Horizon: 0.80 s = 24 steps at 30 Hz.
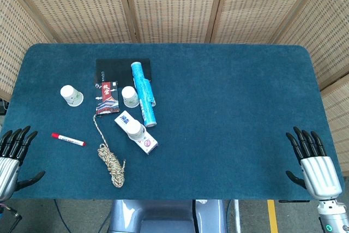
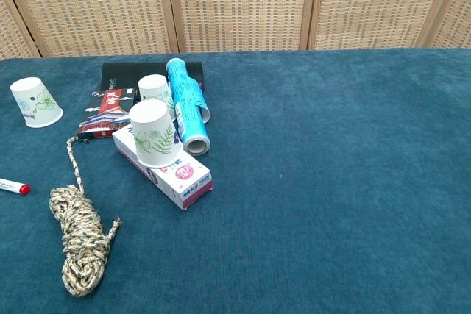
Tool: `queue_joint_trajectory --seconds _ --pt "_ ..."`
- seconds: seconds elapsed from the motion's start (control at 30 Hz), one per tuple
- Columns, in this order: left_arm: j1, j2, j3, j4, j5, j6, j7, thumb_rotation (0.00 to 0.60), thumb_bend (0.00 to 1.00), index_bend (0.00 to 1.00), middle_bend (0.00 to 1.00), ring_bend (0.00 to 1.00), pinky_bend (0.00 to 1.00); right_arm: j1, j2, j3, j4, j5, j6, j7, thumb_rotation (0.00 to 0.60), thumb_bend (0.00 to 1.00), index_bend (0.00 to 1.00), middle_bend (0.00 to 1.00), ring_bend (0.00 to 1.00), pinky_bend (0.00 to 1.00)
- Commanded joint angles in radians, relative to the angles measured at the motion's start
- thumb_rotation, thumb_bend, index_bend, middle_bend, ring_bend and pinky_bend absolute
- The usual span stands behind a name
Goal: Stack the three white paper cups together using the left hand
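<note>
Three white paper cups with green leaf prints stand upside down. One cup (image 1: 71,95) (image 2: 34,102) is alone at the left. A second cup (image 1: 130,96) (image 2: 155,93) stands in front of a dark booklet (image 1: 112,75) (image 2: 118,90). The third cup (image 1: 133,129) (image 2: 153,133) sits on a white box (image 1: 139,135) (image 2: 176,174). My left hand (image 1: 13,154) hovers above the table's front left edge, fingers spread, holding nothing. My right hand (image 1: 313,162) hovers above the front right edge, fingers spread and empty. Neither hand shows in the chest view.
A blue tube (image 1: 143,93) (image 2: 185,106) lies beside the second cup. A coiled rope (image 1: 110,162) (image 2: 77,237) trails from the booklet toward the front. A red marker (image 1: 68,139) (image 2: 11,187) lies near the left hand. Wicker screens (image 1: 174,4) stand behind the table.
</note>
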Motion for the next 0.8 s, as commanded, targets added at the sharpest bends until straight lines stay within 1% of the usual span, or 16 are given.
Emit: queue_joint_trajectory --seconds 0.03,0.17,0.3,0.33,0.37,0.4,0.47,0.53,0.57,0.6,0.67,0.73,0.8 --pt "-0.001 -0.002 -0.002 -0.001 -0.004 -0.003 0.003 0.6 0.0 0.0 0.0 0.0 0.0 -0.001 0.0 0.0 -0.001 0.002 0.001 0.0 0.6 0.0 0.03 0.0 0.0 0.0" --pt "-0.013 -0.007 -0.008 0.001 -0.01 -0.023 0.009 0.6 0.0 0.0 0.0 0.0 0.0 -0.002 0.003 0.002 -0.003 0.008 0.001 0.004 0.6 0.0 0.03 0.0 0.0 0.0" --pt "-0.06 -0.021 -0.028 -0.001 -0.016 -0.086 0.045 0.6 0.0 0.0 0.0 0.0 0.0 -0.002 0.004 0.005 -0.005 0.011 0.002 0.009 0.6 0.0 0.04 0.0 0.0 0.0" --pt "-0.085 -0.022 -0.037 -0.01 -0.021 -0.122 0.064 0.6 0.0 0.0 0.0 0.0 0.0 -0.002 0.005 0.007 -0.006 0.013 0.002 0.011 0.6 0.0 0.04 0.0 0.0 0.0" --pt "-0.122 -0.019 -0.053 -0.033 -0.04 -0.181 0.088 0.6 0.0 0.0 0.0 0.0 0.0 -0.001 0.005 0.009 -0.007 0.017 0.001 0.013 0.6 0.0 0.04 0.0 0.0 0.0" --pt "-0.136 -0.015 -0.06 -0.046 -0.051 -0.205 0.097 0.6 0.0 0.0 0.0 0.0 0.0 0.0 0.005 0.01 -0.007 0.018 0.001 0.013 0.6 0.0 0.04 0.0 0.0 0.0" --pt "-0.188 -0.002 -0.076 -0.084 -0.07 -0.285 0.131 0.6 0.0 0.0 0.0 0.0 0.0 0.001 0.007 0.012 -0.008 0.022 -0.001 0.015 0.6 0.0 0.04 0.0 0.0 0.0" --pt "-0.26 0.009 -0.101 -0.118 -0.083 -0.383 0.18 0.6 0.0 0.0 0.0 0.0 0.0 0.003 0.007 0.015 -0.008 0.03 -0.006 0.015 0.6 0.0 0.04 0.0 0.0 0.0" --pt "-0.323 -0.001 -0.127 -0.122 -0.077 -0.452 0.219 0.6 0.0 0.0 0.0 0.0 0.0 0.004 0.007 0.017 -0.006 0.036 -0.01 0.015 0.6 0.0 0.04 0.0 0.0 0.0" --pt "-0.358 -0.011 -0.142 -0.119 -0.081 -0.49 0.241 0.6 0.0 0.0 0.0 0.0 0.0 0.005 0.006 0.018 -0.006 0.04 -0.012 0.014 0.6 0.0 0.04 0.0 0.0 0.0" --pt "-0.414 -0.036 -0.165 -0.102 -0.092 -0.547 0.276 0.6 0.0 0.0 0.0 0.0 0.0 0.007 0.006 0.021 -0.006 0.047 -0.017 0.014 0.6 0.0 0.04 0.0 0.0 0.0" --pt "-0.449 -0.057 -0.179 -0.087 -0.094 -0.578 0.292 0.6 0.0 0.01 0.0 0.0 0.01 0.007 0.006 0.022 -0.006 0.051 -0.02 0.014 0.6 0.0 0.04 0.0 0.0 0.0" --pt "-0.483 -0.083 -0.192 -0.065 -0.094 -0.602 0.298 0.6 0.02 0.05 0.0 0.01 0.06 0.008 0.006 0.023 -0.005 0.055 -0.021 0.015 0.6 0.0 0.04 0.0 0.0 0.0"
